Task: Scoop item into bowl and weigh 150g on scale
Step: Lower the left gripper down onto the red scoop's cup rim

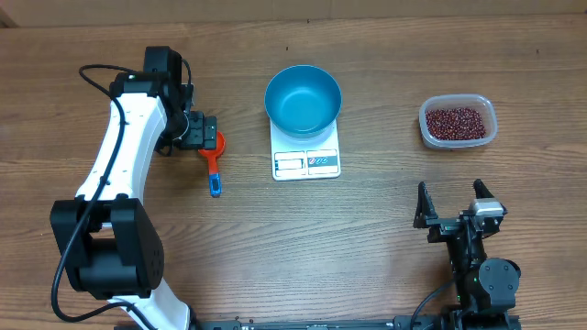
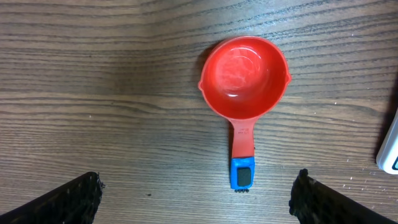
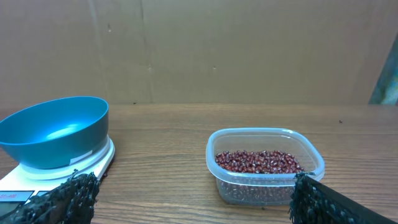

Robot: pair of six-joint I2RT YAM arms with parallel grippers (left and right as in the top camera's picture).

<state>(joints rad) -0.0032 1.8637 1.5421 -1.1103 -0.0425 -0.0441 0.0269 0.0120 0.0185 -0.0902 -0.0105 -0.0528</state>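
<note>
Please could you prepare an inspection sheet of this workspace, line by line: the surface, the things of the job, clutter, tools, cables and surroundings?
Surface: wooden table, no spills seen.
Job's things: blue bowl, empty, stands on the white scale; beans lie in a clear tub to the right of the scale; red scoop, empty, lies flat to its left.
Clutter: nothing seen.
Grippers: left tool open above the scoop, holding nothing; right tool open and empty, near its base.
Cables: black cable loops beside the left arm.
Surroundings: plain brown wall behind the table.
</note>
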